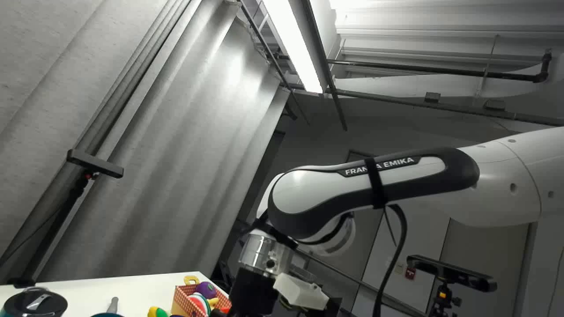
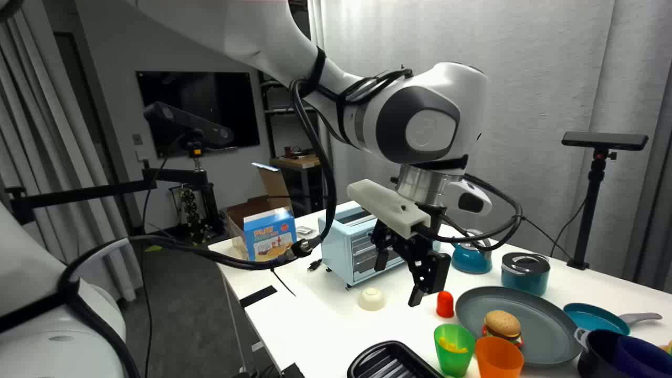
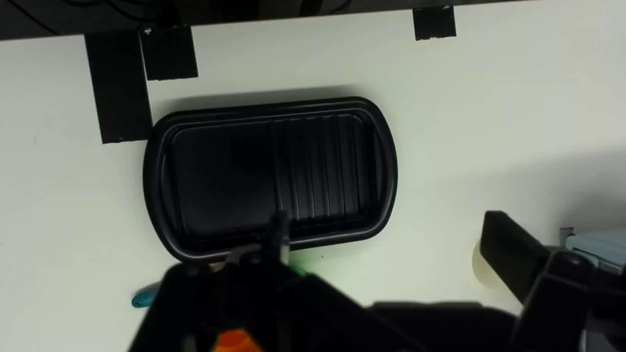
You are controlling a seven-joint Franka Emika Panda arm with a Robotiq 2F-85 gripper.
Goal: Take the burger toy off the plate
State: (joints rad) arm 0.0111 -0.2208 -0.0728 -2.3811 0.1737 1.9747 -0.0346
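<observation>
The burger toy [image 2: 502, 324], with a tan bun, sits on the near-left part of a round grey plate [image 2: 554, 338] in an exterior view. The orange cup in front hides a little of its lower edge. My gripper [image 2: 397, 284] is open and empty, above the table, to the left of the plate and higher than it. In the wrist view the gripper [image 3: 387, 220] shows its two fingers wide apart with nothing between them. The burger toy and plate do not show in the wrist view.
A green cup [image 2: 454, 352] and orange cup [image 2: 499, 359] stand before the plate. A black tray [image 3: 225, 176] lies near the table edge. A red toy [image 2: 445, 304], cream bowl [image 2: 371, 299], blue toaster oven [image 2: 338, 252], teal pot [image 2: 525, 283] and dark pot [image 2: 601, 349] stand around.
</observation>
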